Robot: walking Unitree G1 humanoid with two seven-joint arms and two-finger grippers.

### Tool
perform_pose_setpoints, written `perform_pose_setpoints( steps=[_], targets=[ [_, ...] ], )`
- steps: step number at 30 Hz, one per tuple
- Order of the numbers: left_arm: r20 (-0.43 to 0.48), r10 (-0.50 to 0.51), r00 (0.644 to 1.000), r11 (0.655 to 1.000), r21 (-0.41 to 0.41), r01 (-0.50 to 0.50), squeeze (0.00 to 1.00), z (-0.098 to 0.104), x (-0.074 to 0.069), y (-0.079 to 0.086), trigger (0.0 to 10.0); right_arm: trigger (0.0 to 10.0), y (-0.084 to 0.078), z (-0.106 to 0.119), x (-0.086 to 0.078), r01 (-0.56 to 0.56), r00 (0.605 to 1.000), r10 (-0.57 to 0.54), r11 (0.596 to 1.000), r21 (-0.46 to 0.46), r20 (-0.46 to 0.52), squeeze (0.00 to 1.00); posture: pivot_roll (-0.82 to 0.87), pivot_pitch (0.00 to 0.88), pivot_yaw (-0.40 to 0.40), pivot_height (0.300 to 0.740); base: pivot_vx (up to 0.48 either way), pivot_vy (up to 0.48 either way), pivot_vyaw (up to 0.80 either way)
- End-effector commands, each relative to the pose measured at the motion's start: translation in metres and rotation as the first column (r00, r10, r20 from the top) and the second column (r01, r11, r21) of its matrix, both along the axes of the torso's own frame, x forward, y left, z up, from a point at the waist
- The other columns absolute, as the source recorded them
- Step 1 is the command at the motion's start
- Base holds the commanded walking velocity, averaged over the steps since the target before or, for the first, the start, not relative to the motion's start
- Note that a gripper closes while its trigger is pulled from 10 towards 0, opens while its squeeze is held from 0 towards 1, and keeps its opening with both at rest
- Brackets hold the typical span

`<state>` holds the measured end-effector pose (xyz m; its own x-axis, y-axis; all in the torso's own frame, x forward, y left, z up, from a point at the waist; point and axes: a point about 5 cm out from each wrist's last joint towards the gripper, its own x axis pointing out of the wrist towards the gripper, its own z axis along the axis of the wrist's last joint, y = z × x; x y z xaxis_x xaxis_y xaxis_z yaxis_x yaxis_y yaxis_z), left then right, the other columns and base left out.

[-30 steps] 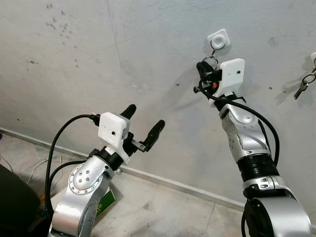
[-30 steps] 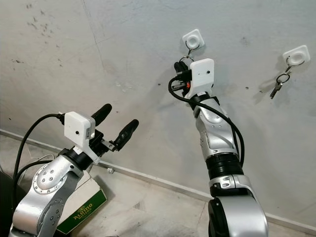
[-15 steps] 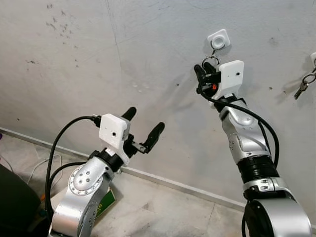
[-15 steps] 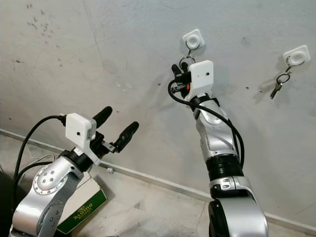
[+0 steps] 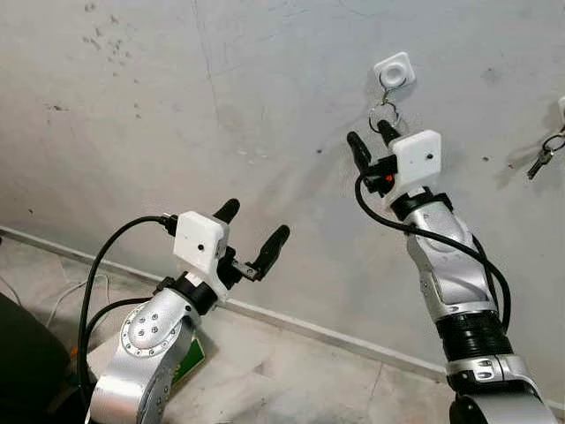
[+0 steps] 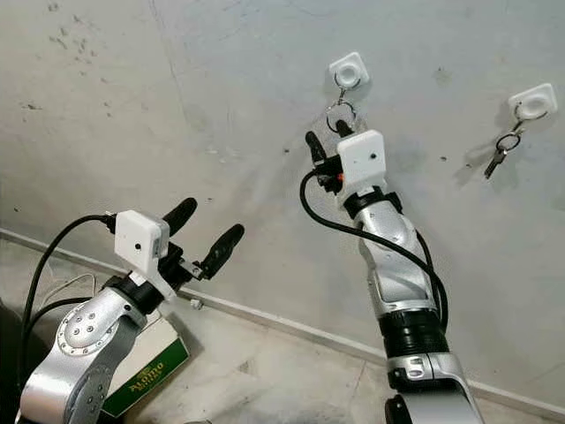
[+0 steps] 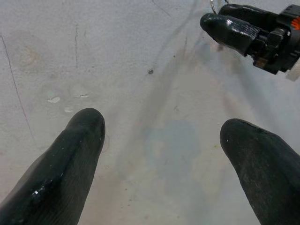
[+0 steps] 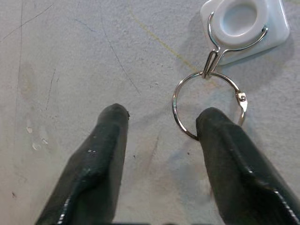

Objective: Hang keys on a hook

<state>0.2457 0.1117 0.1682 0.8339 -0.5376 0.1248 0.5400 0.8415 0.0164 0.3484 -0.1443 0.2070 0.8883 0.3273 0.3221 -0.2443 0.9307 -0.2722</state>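
Nearest the camera, low on the robot's left, the left gripper [image 5: 250, 238] hangs in free air short of the wall [image 5: 177, 106], both black fingers spread wide, nothing between them and nothing touched. It looks parked: raised enough to stay clear, playing no part in the hanging. Below it, on the floor by the skirting, lies a green-edged box [image 6: 146, 375], with a dark cable [image 5: 93, 274] looping up to the wrist camera.

Farther off and higher, the right arm reaches up to the wall. Right gripper [image 8: 161, 136] sits just under the white hook [image 8: 243, 26]; fingers parted to a moderate gap, holding nothing. The key ring [image 8: 208, 105] hangs from the hook's wire loop, between hook and fingertips. One finger crosses the ring's lower edge in the wrist view; whether it touches the ring or merely stands in front cannot be told. No key blades can be made out on this ring; the gripper covers what hangs below it.

Judgement: with the ring carried by the hook and the fingers apart, the hanging looks done, and the gripper's place just below suits a release.

Farthest right on the wall, a second white hook [image 6: 532, 100] carries another set of keys [image 6: 496, 157], well apart from the work.
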Motion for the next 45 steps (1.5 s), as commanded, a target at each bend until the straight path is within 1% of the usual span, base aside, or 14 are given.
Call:
perform_pose_setpoints(
  steps=[1,15,21,25,28,30,33,35,36,41,42,43,44,45],
  targets=[
    [-0.007,0.009,1.000,1.000,0.009,-0.009,0.00,-0.003,0.001,0.001,10.0,10.0,-0.005,-0.009,-0.002,0.038,0.998,-0.039,0.999,-0.010,-0.039,1.00,0.06,0.079,0.012,0.740,0.000,0.000,0.00],
    [-0.027,0.036,0.999,0.999,0.023,-0.035,0.00,-0.012,-0.001,0.007,10.0,10.0,-0.007,-0.016,-0.015,0.051,0.998,-0.052,0.998,-0.028,-0.037,1.00,0.06,0.071,0.007,0.740,0.000,0.000,0.00],
    [-0.069,0.085,0.994,0.995,0.053,-0.081,0.00,-0.029,-0.001,0.020,10.0,10.0,-0.023,-0.032,-0.028,0.102,0.991,-0.106,0.994,-0.047,-0.087,1.00,0.05,0.058,0.008,0.740,0.000,0.000,0.00],
    [-0.136,0.145,0.980,0.989,0.047,-0.140,0.00,-0.046,-0.001,0.032,10.0,10.0,-0.043,-0.053,-0.044,0.149,0.975,-0.160,0.986,-0.079,-0.153,1.00,0.04,0.053,0.008,0.740,0.000,0.000,0.00],
    [-0.182,0.205,0.962,0.978,0.080,-0.193,0.00,-0.064,0.000,0.047,10.0,10.0,-0.063,-0.077,-0.055,0.210,0.942,-0.223,0.975,-0.078,-0.251,1.00,0.04,0.049,0.003,0.740,0.000,0.000,0.00],
    [-0.203,0.233,0.951,0.971,0.095,-0.217,0.00,-0.071,0.001,0.054,10.0,10.0,-0.070,-0.087,-0.058,0.225,0.927,-0.240,0.971,-0.084,-0.290,1.00,0.03,0.047,0.000,0.740,0.000,0.000,0.00],
    [-0.254,0.312,0.916,0.949,0.121,-0.290,0.00,-0.087,0.001,0.074,10.0,10.0,-0.080,-0.109,-0.064,0.255,0.886,-0.271,0.963,-0.093,-0.377,1.00,0.03,0.042,-0.006,0.740,0.000,0.000,0.00],
    [-0.300,0.379,0.875,0.925,0.159,-0.346,0.00,-0.103,0.001,0.090,10.0,10.0,-0.087,-0.128,-0.066,0.289,0.842,-0.302,0.952,-0.100,-0.448,1.00,0.04,0.037,-0.015,0.740,0.000,0.000,0.00],
    [-0.300,0.379,0.875,0.925,0.159,-0.346,0.00,-0.103,0.001,0.090,10.0,10.0,-0.087,-0.128,-0.066,0.289,0.842,-0.302,0.952,-0.100,-0.448,1.00,0.04,0.037,-0.015,0.740,0.000,0.000,0.00],
    [-0.417,0.455,0.787,0.890,0.209,-0.404,0.00,-0.138,-0.003,0.112,10.0,10.0,-0.091,-0.156,-0.067,0.305,0.769,-0.312,0.946,-0.108,-0.559,1.00,0.04,0.033,-0.031,0.740,0.000,0.000,0.00],
    [-0.460,0.467,0.755,0.884,0.215,-0.415,0.00,-0.150,-0.004,0.116,10.0,10.0,-0.093,-0.167,-0.068,0.320,0.733,-0.310,0.943,-0.096,-0.605,1.00,0.04,0.033,-0.031,0.740,0.000,0.000,0.00],
    [-0.460,0.467,0.755,0.884,0.215,-0.415,0.00,-0.150,-0.004,0.116,10.0,10.0,-0.093,-0.167,-0.068,0.320,0.733,-0.310,0.943,-0.096,-0.605,1.00,0.04,0.033,-0.031,0.740,0.000,0.000,0.00],
    [-0.520,0.473,0.711,0.879,0.232,-0.416,0.00,-0.167,-0.007,0.121,10.0,10.0,-0.095,-0.181,-0.069,0.351,0.676,-0.314,0.933,-0.083,-0.667,1.00,0.04,0.033,-0.031,0.740,0.000,0.000,0.00],
    [-0.546,0.484,0.684,0.873,0.250,-0.418,0.00,-0.174,-0.009,0.122,10.0,10.0,-0.096,-0.188,-0.071,0.368,0.645,-0.311,0.927,-0.073,-0.698,1.00,0.03,0.033,-0.036,0.740,0.000,0.000,0.00]
  ],
)
